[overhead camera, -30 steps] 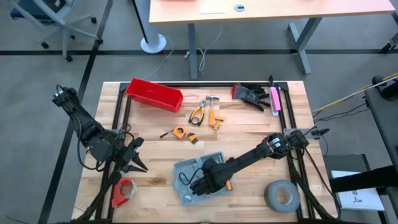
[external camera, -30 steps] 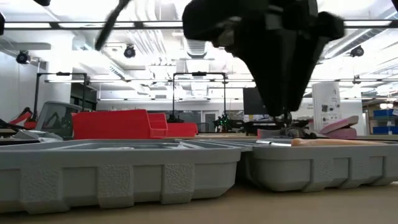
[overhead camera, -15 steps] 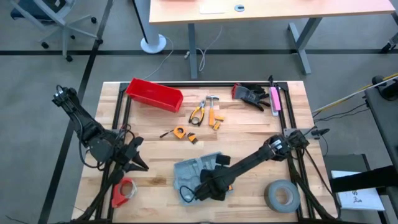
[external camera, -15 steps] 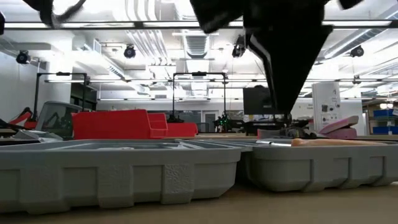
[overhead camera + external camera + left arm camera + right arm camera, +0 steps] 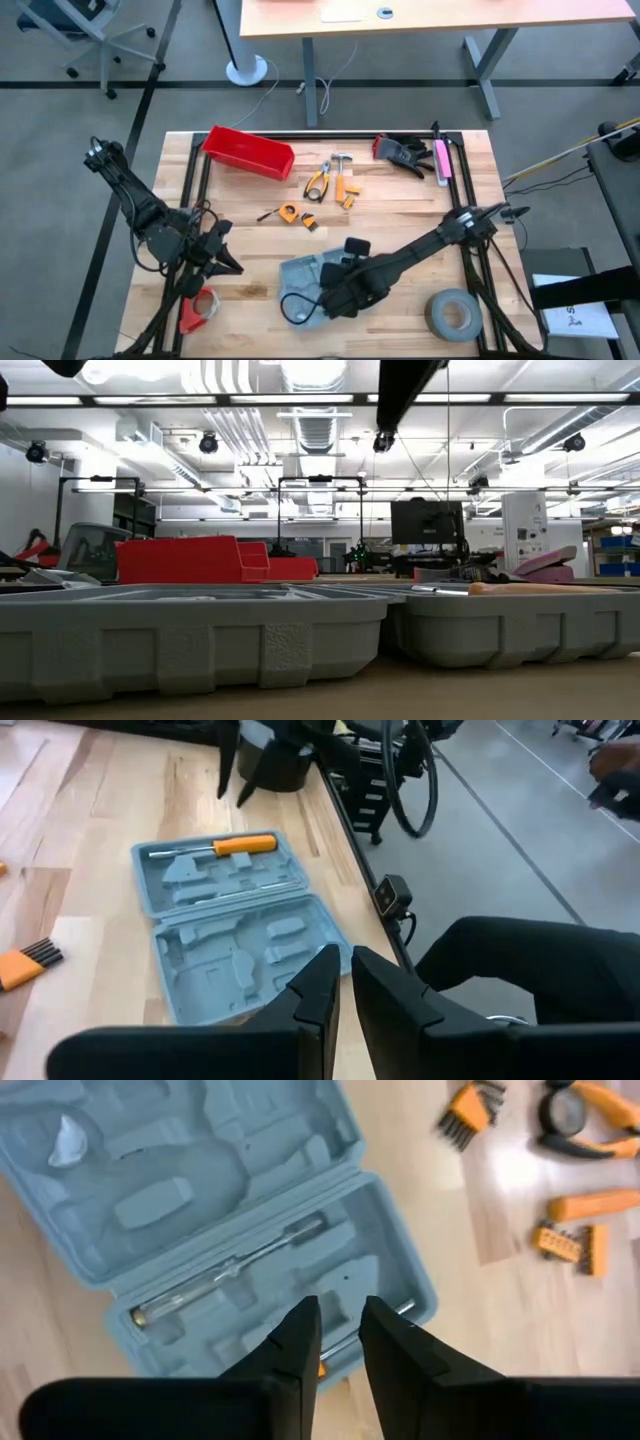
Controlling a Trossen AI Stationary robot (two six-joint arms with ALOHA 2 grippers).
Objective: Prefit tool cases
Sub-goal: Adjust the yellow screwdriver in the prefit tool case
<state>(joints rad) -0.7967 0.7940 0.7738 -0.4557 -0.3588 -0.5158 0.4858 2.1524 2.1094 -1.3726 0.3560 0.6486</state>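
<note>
- Risk starts with position: the flat grey-blue plastic hinged tool case (image 5: 318,281) lies open on the wooden slatted table (image 5: 400,215) at about 6 o'clock, and the right gripper (image 5: 345,296) hangs directly above it, its fingers nearly closed with a narrow gap and nothing between them.
- Descent on a poor line could land a fingertip on the case rim or a moulded ridge and skid the light shell sideways, or flip one half about its hinge.
- Seated pieces are exposed: an orange-handled screwdriver (image 5: 213,847) and a slim clear-handled driver (image 5: 225,1269) lie in recesses, and a brush from the arm could pop them loose.
- Supply sits well apart at about 12 o'clock: orange-handled pliers (image 5: 318,182), a small hammer (image 5: 342,161), orange bit holders (image 5: 347,193) and a yellow tape measure (image 5: 289,212); crossing there low risks dragging the case.
- Small tools lie close together, so a nearly shut grip may pinch two or nudge one away.
- Left gripper (image 5: 222,257) waits at about 9 o'clock, fingers almost together and empty, beside a red tape dispenser (image 5: 196,308); a swing inward could meet the right arm over the case.
</note>
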